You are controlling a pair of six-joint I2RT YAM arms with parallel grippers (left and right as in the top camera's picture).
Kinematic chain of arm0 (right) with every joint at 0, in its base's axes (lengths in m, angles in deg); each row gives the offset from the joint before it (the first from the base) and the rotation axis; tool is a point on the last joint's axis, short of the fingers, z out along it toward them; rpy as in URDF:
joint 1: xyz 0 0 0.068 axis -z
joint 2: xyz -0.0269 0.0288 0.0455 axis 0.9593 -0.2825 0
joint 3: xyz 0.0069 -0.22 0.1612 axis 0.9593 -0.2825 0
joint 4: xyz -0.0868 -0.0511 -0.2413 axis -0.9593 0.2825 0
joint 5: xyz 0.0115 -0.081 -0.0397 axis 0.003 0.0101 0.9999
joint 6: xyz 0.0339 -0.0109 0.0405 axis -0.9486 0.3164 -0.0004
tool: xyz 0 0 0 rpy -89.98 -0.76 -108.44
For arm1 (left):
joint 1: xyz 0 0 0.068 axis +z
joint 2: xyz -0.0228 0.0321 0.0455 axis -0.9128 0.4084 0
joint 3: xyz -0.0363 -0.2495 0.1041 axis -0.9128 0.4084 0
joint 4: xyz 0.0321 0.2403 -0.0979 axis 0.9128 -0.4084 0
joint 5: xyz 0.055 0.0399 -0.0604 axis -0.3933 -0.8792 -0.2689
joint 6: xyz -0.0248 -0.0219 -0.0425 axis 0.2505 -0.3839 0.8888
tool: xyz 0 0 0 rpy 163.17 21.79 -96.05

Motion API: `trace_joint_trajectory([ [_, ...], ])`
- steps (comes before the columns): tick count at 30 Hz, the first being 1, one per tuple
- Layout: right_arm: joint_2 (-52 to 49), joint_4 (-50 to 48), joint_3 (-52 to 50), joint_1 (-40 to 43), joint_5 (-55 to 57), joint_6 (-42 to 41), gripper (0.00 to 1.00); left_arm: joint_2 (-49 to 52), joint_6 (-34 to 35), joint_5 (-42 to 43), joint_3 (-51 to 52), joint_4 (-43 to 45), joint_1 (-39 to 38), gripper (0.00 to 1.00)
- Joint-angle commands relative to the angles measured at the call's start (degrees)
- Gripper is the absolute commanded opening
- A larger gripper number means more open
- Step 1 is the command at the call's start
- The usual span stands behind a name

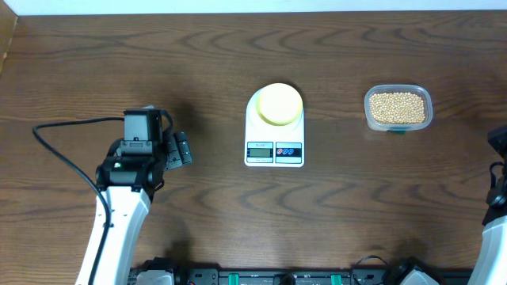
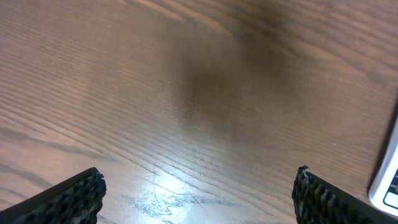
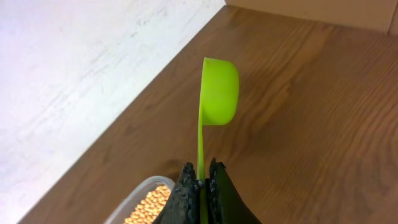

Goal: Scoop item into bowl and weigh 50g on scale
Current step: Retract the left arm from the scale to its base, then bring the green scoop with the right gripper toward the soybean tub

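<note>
The white scale [image 1: 274,146] sits mid-table with the pale yellow bowl [image 1: 279,104] on its platform. Tan beans [image 1: 398,106] fill a clear tub [image 1: 370,115] to its right. My left gripper [image 1: 179,149] hangs left of the scale. In the left wrist view it [image 2: 199,194] stands open over bare wood, and the scale's edge [image 2: 389,180] shows at the right. My right gripper [image 3: 200,178] is shut on the thin handle of a lime-green scoop [image 3: 219,93], which is held above the table. The tub of beans [image 3: 148,200] lies just below and left of it. The scoop's inside is hidden.
A black cable [image 1: 63,154] loops beside the left arm. The right arm [image 1: 497,182] stands at the table's right edge. The table's far edge meets a white floor [image 3: 81,74] in the right wrist view.
</note>
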Motion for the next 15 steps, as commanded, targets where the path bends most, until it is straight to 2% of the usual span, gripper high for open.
trace_joint_trajectory([
  [1, 0.0, -0.3, 0.9, 0.3, -1.9, -4.0, 0.01, 1.4, -0.1, -0.8, -0.5, -0.2, 0.3, 0.98],
  [8, 0.0, -0.3, 0.9, 0.3, -9.9, -5.8, 0.01, 3.2, -0.1, -0.8, -0.5, -0.2, 0.3, 0.98],
  [15, 0.0, -0.3, 0.9, 0.3, -10.5, -7.4, 0.01, 3.3, -0.1, -0.8, -0.5, -0.2, 0.3, 0.98],
])
